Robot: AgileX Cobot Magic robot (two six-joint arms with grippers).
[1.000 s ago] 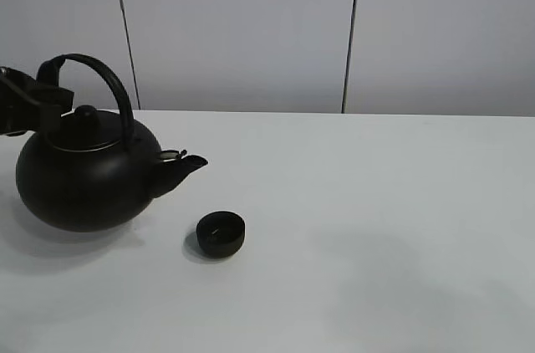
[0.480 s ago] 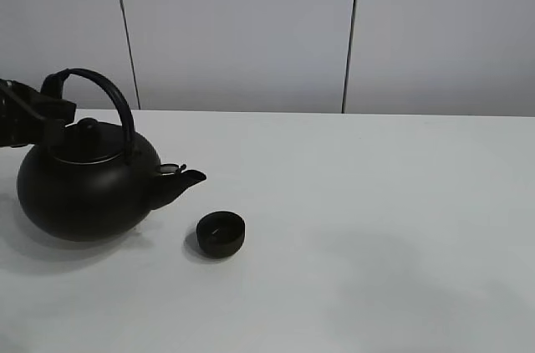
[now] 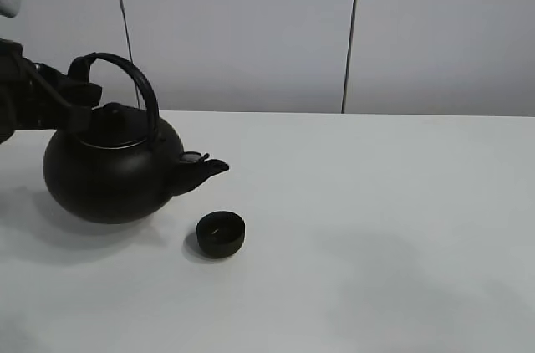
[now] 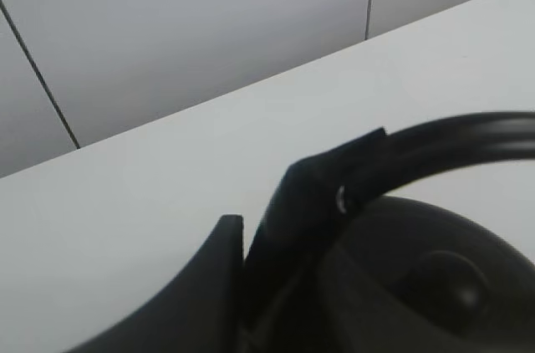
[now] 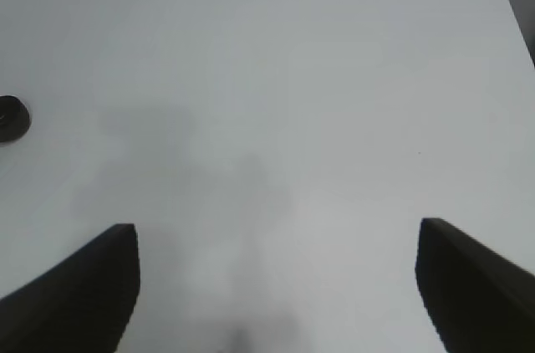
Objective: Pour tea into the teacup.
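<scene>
The kettle (image 3: 109,173), at frame left, is held by its handle (image 3: 144,92) in the clamped left gripper (image 3: 77,104), spout turned toward the teacup (image 3: 221,233) at lower centre, presumably for pouring. The right gripper (image 5: 276,240) is spread wide, empty.

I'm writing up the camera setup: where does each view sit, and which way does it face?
Exterior high: mounted high, facing table and wall; shows left gripper, kettle, teacup.
Left wrist: on left arm, looking along jaws shut on the kettle's handle.
Right wrist: on right arm, looking down at table past right gripper's open jaws.
Shared: teacup, in exterior and right wrist.
</scene>
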